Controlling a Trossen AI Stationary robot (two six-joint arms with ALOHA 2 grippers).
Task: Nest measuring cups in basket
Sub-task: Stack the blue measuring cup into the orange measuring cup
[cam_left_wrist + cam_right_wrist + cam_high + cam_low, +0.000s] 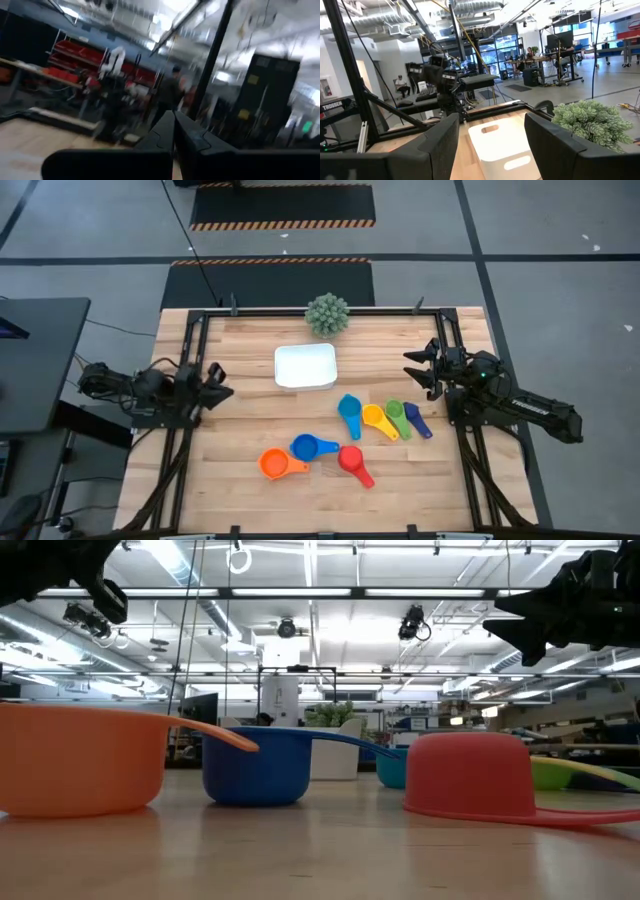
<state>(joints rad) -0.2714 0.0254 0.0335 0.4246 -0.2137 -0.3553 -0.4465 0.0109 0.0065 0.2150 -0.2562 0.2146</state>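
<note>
Seven measuring cups rest on the table. Orange (271, 464), blue (306, 447) and red (351, 460) are near the front. Teal (349, 410), yellow (375, 418), green (396, 414) and dark purple-blue (414, 418) lie in a row to the right. In the low view the red cup (470, 775) stands mouth down. The white basket (305, 366) sits at mid-table, with no cup in it. My left gripper (218, 382) is shut and empty at the table's left edge. My right gripper (420, 370) is open and empty at the right, raised and facing the basket (500, 140).
A round spiky green ball plant (327, 314) stands just beyond the basket at the far edge; it also shows in the right wrist view (592, 122). Black frame rails (190, 370) run along the table's left and right sides. Bare wood lies between the basket and the cups.
</note>
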